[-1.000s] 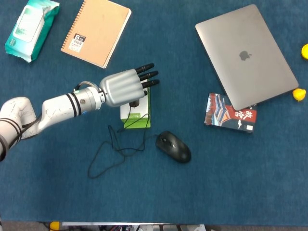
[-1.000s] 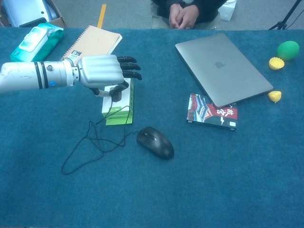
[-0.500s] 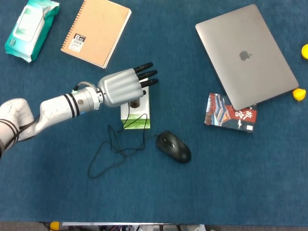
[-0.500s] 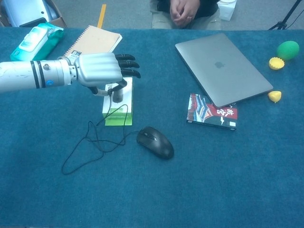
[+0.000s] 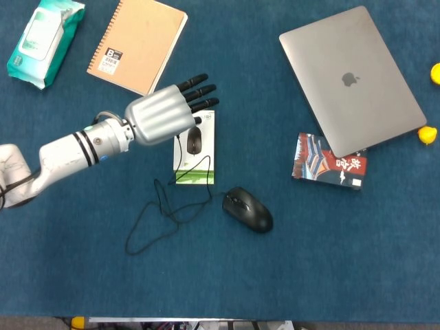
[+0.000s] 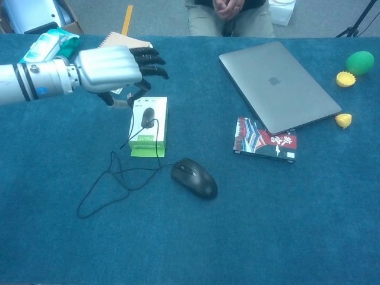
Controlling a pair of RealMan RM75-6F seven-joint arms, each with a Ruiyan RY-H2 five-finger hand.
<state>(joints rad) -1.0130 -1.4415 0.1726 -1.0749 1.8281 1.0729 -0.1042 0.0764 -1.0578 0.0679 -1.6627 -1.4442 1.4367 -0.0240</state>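
At far left we see our left hand [image 5: 159,117], fingers spread and holding the mouse cable, raised above the table [image 5: 330,261]. The white-and-green mouse box [image 5: 194,157] lies just below and slightly to the left of the fingertips in the head view, apart from them, its long axis running toward and away from us. The cable [image 5: 165,213] crosses it, trailing to the black mouse [image 5: 247,209] further right. Our right hand shows in neither view, so the left is nearer.

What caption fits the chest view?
Left hand holds the mouse cable above the mouse box, beside the black mouse.
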